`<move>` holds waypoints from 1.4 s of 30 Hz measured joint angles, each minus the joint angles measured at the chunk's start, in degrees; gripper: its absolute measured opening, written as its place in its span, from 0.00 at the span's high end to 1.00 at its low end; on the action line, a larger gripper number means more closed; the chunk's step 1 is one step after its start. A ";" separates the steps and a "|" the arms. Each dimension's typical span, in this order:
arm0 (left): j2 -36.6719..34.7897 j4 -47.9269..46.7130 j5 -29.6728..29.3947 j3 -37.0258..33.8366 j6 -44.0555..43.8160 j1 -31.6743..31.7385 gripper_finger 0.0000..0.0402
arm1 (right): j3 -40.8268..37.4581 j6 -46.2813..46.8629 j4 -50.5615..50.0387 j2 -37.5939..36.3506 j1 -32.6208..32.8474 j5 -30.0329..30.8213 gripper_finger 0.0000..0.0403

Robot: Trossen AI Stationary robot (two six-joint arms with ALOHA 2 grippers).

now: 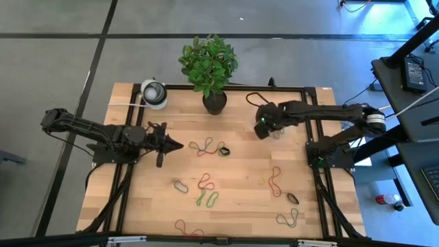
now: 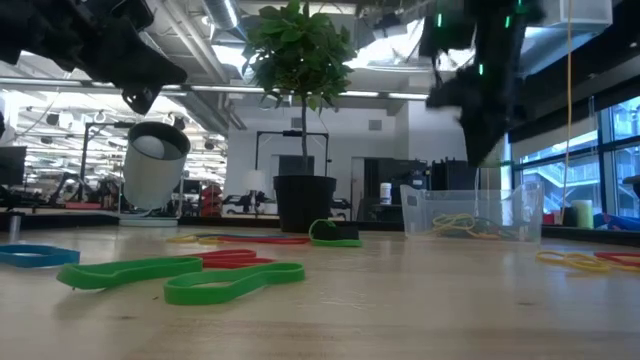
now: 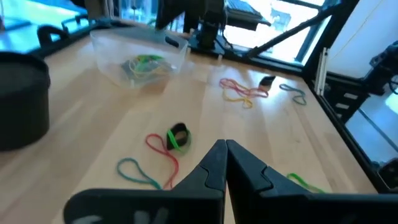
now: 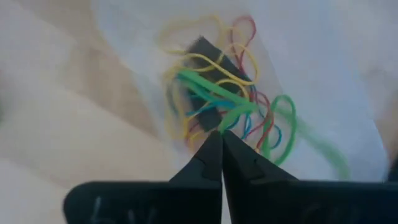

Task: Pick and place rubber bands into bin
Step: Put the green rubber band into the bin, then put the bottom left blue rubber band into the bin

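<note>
The clear bin point(image 1: 280, 132) stands on the table's far right part and holds a tangle of yellow, red, green and blue rubber bands point(image 4: 211, 81). My right gripper point(image 1: 261, 130) point(image 4: 221, 135) hovers over it, shut on a green band. My left gripper point(image 1: 180, 145) point(image 3: 225, 147) is shut and empty, above the table's left middle, pointing at a red, green and black cluster of bands point(image 1: 209, 147) point(image 3: 171, 140). More loose bands lie flat toward the near edge point(image 1: 207, 199) and the right point(image 1: 276, 180). My right gripper pinches a green rubber band point(image 4: 235, 115) between its two shut fingertips, coming from above and pointing down into the bin. The band loops away below the tips point(image 4: 281, 127) over the other bands; whether its lower part rests on them I cannot tell.
A black plant pot point(image 1: 215, 101) with a leafy plant stands at the far edge's middle, and a round white-and-grey object point(image 1: 153, 92) at the far left corner. The dark loop beside the pot is my right arm's cable. The red, green and black cluster of bands lies between the two grippers.
</note>
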 joint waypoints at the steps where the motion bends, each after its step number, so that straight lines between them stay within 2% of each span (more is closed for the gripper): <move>1: 0.00 0.55 -0.61 0.00 0.09 -0.02 1.00 | -2.06 -1.53 2.09 0.05 -1.58 -0.78 1.00; 7: 0.00 2.64 -4.52 0.00 -0.26 -0.02 1.00 | -10.95 -5.78 11.52 0.36 -7.41 -5.01 0.97; 11: 0.00 2.66 -6.91 0.00 -2.76 0.00 1.00 | -12.27 -5.77 10.95 0.35 -8.12 -5.10 0.91; 14: 0.00 2.67 -7.30 0.00 -5.25 0.00 1.00 | -12.22 -7.10 10.66 0.22 -8.06 -5.10 0.85; 23: 0.00 2.67 -7.25 0.00 -5.41 0.00 1.00 | -8.88 -9.19 7.75 -0.28 -8.06 -5.00 0.68; 28: 0.00 2.64 -7.20 0.00 -5.33 0.00 1.00 | -6.36 -7.49 4.61 -4.08 -7.33 -4.86 0.66; 33: 0.63 2.65 -7.16 0.00 -3.70 0.00 1.00 | -5.76 2.60 4.52 -10.94 -0.86 -2.04 0.74; 36: 1.97 2.68 -5.56 0.00 -1.67 0.00 1.00 | -5.76 10.65 4.46 -13.93 7.38 3.76 0.84; 39: 4.48 2.48 -2.81 0.11 0.64 -0.04 1.00 | -5.76 18.62 5.93 -14.14 16.89 6.83 0.96; 42: 8.46 1.26 -0.85 2.08 3.09 -0.31 1.00 | -5.69 26.13 9.01 -11.50 25.69 9.43 0.98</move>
